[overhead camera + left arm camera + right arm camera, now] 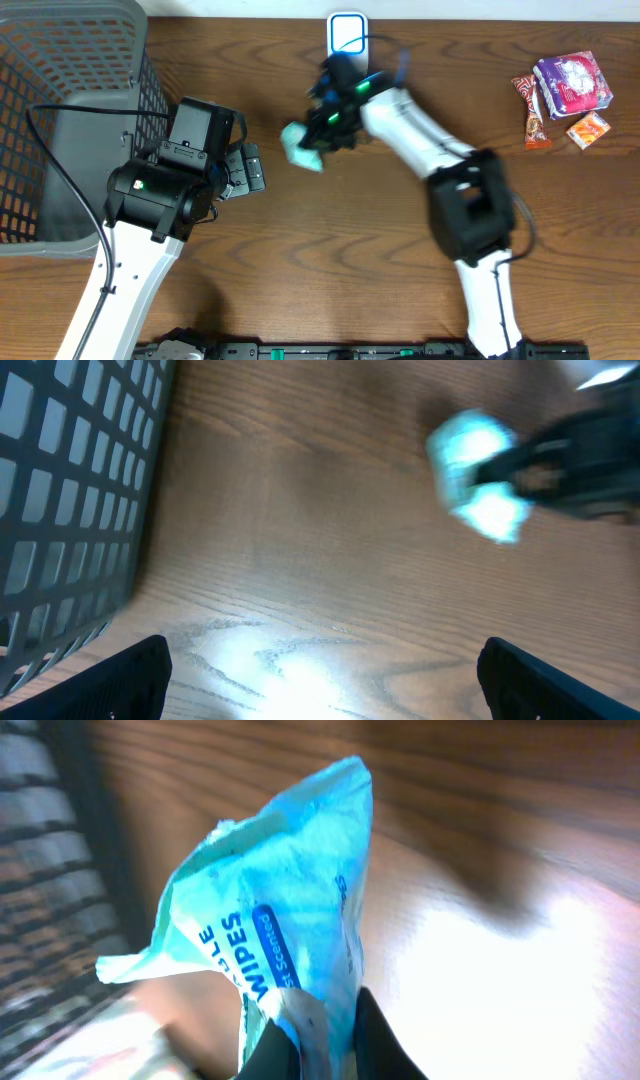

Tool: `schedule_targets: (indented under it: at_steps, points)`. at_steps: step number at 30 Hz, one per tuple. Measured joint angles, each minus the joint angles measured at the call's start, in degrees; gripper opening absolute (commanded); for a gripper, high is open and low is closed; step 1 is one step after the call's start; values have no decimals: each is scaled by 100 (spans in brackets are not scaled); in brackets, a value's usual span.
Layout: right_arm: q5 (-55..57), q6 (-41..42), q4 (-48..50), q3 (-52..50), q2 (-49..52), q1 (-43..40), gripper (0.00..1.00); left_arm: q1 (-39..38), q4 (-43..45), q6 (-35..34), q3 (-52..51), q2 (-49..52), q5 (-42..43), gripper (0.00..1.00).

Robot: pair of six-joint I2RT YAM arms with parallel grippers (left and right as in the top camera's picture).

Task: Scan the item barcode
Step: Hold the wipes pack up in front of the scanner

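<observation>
Your right gripper (318,130) is clamped shut on the wipes packet (301,147). In the right wrist view the two fingers (375,1040) pinch one narrow end of it, and the rest of the packet (290,910) runs straight out from the tips with the face printed "WIPES" turned to that camera. Take the white device (347,32) at the far edge of the table (400,300) as your mark; it looks like the scanner, though you cannot confirm that from here. The packet hangs near it, on the basket side and a little toward you, with the gripper sitting between packet and device. So the packet's long axis points away from the device, not at it, and that is what your next move turns on. You will likely need to swing the wrist round so that a flat face meets the device. No barcode shows in any view, so you cannot yet tell which face to present. Your left gripper (245,170) stands wide open and empty, farther from the device, beside the grey basket (60,120). Its own camera sees the packet (478,478) well apart from its fingers (130,680). The right arm is clearly the nearer one. The snack packets (565,95) lie well off to the device's other side.
</observation>
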Motion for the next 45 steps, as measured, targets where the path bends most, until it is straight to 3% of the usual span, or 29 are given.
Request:
schedule_targets:
  at_steps: [7, 15, 17, 24, 31, 38, 45]
  points:
    - [-1670, 59, -861, 42, -485, -1309, 1, 0, -2, -2, 0, 0, 2, 98]
    - [-1884, 96, -520, 37, -483, -1360, 1, 0, 0, -2, 0, 0, 2, 98]
    - [-1593, 114, -7, 37, -483, -1296, 1, 0, 0, -2, 0, 0, 2, 98]
    - [1021, 4, 2559, 42, -481, -901, 1, 0, -4, 0, 0, 0, 2, 98]
    - [3886, -1043, 3652, 46, -455, -420, 1, 0, 0, -2, 0, 0, 2, 98]
    - [4653, -1515, 4336, 66, -17, -275, 1, 0, -2, -2, 0, 0, 2, 98]
    - [4830, -1613, 4385, 52, 330, -382, 1, 0, -2, -2, 0, 0, 2, 98]
